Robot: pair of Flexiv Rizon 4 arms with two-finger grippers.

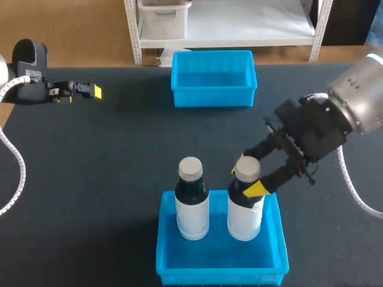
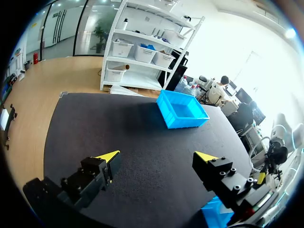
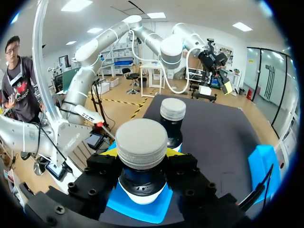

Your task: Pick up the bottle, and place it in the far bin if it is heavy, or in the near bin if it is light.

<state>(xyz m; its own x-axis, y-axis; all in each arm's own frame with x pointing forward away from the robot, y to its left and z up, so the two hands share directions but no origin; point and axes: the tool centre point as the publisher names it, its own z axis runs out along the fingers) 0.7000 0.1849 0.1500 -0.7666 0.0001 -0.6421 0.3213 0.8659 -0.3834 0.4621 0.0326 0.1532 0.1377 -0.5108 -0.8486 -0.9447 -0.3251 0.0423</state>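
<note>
While the left gripper (image 2: 159,154) is hanging with fingers spread wide near the table's (image 1: 119,155) far left corner, the right gripper (image 1: 246,179) is pinching the neck of the bottle (image 1: 245,209) from two sides. That bottle is standing upright, cap up, long axis vertical, in the right half of the near bin (image 1: 221,257) at the table's near edge, just beside a second bottle (image 1: 192,203), both wearing white labels too small to read. Open dark tabletop is stretching between this bin and the far bin (image 1: 212,81) at the far edge.
</note>
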